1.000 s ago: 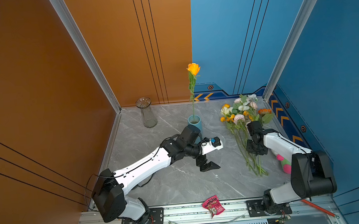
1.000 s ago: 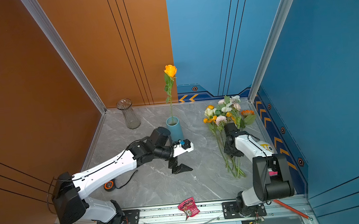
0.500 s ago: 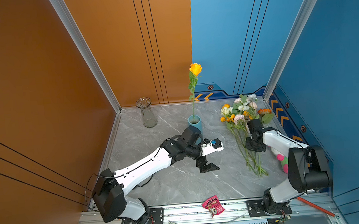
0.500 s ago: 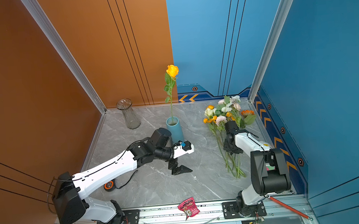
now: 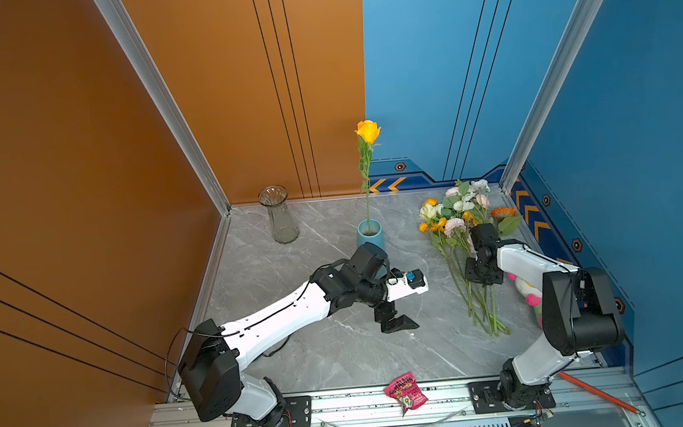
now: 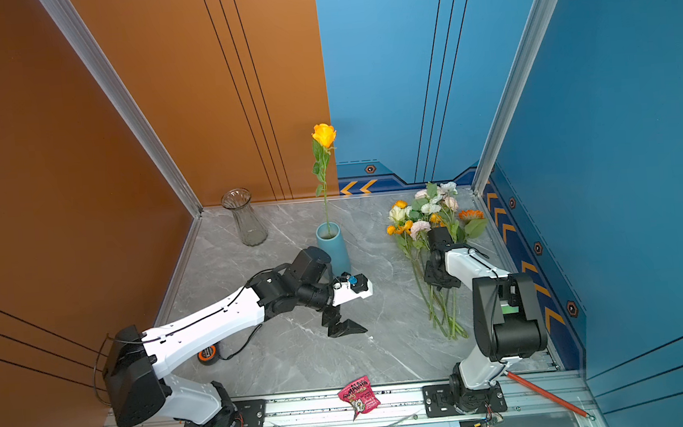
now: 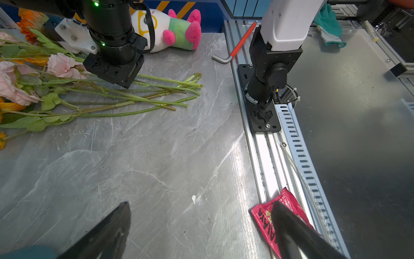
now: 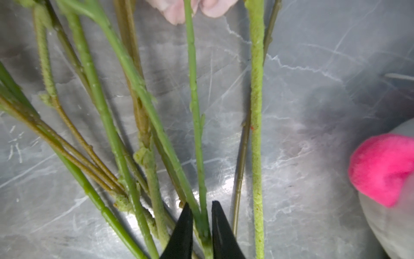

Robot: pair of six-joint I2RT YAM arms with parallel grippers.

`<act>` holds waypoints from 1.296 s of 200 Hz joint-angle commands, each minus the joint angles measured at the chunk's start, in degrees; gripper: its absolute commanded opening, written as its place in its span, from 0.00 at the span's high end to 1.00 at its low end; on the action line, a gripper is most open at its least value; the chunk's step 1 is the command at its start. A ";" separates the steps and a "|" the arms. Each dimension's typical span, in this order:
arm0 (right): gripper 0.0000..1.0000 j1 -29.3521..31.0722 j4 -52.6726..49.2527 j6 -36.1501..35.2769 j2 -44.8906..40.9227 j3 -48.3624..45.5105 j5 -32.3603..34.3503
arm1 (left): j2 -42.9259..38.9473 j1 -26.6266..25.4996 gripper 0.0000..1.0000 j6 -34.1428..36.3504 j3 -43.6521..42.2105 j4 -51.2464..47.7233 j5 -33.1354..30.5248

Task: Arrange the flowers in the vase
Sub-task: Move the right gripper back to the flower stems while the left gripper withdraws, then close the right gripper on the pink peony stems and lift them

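Glass vase [image 5: 278, 219], ribbed, clear, flared at the rim | blue vase [image 5: 370, 234], smooth and tapered, one yellow rose [image 5: 367, 131] held upright in it | left gripper [image 5: 398, 324], black fingers spread wide over the grey marbled table [image 5: 300, 351] | flowers [image 5: 453, 226] laid flat on table right of blue vase, stems green and knobbly | right gripper [image 8: 202, 206], tips closing on one stem

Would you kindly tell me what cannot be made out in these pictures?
Right gripper: whether it pinches the stem; right wrist view, too close and soft.
Its tips: both top views, hidden under its wrist.
Packet print: left wrist view, partly behind the left gripper.
Orange object: a top view, mostly under the left arm.
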 commanded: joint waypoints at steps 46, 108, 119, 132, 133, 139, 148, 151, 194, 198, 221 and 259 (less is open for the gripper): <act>0.98 -0.18 0.39 -3.29 -2.36 -0.05 -3.02 | 0.17 -0.85 0.02 1.52 1.70 -2.35 -1.04; 1.00 1.09 -2.21 -4.65 -9.88 0.35 -3.71 | -2.56 1.47 0.02 1.53 1.82 -2.37 0.57; 1.00 1.75 -3.72 -4.66 -11.14 1.12 -2.51 | -3.21 2.13 0.02 1.56 1.72 -2.35 0.54; 1.00 2.68 -5.48 -4.66 -12.88 2.21 -0.83 | -3.98 2.89 0.02 1.81 1.68 -2.39 0.38; 1.00 2.73 -5.58 -4.66 -13.02 2.27 -0.74 | -4.06 2.91 0.02 1.80 1.69 -2.39 0.41; 1.00 3.14 -6.05 -4.55 -13.90 2.66 -0.74 | -4.42 3.30 0.02 1.92 1.60 -2.39 0.42; 1.00 3.55 -6.41 -4.18 -15.34 3.16 -1.32 | -4.95 4.02 0.02 1.97 1.60 -2.39 0.54; 1.00 3.70 -6.46 -4.07 -15.78 3.36 -1.81 | -5.19 4.32 0.02 1.96 1.61 -2.33 0.58; 1.00 5.70 -8.91 -0.94 -20.64 7.64 -7.04 | -9.32 10.32 0.02 -1.66 0.26 2.67 7.25; 1.00 5.90 -9.01 -0.58 -21.25 7.76 -6.99 | -9.87 11.08 0.02 -2.45 -0.18 3.94 8.09; 1.00 7.68 -5.68 2.59 -25.63 6.60 -9.79 | -12.63 16.28 0.02 -6.01 -2.18 9.80 12.16; 1.00 14.57 18.43 8.73 -34.98 -1.97 -12.61 | -15.12 27.74 0.02 -14.39 -4.82 21.44 19.91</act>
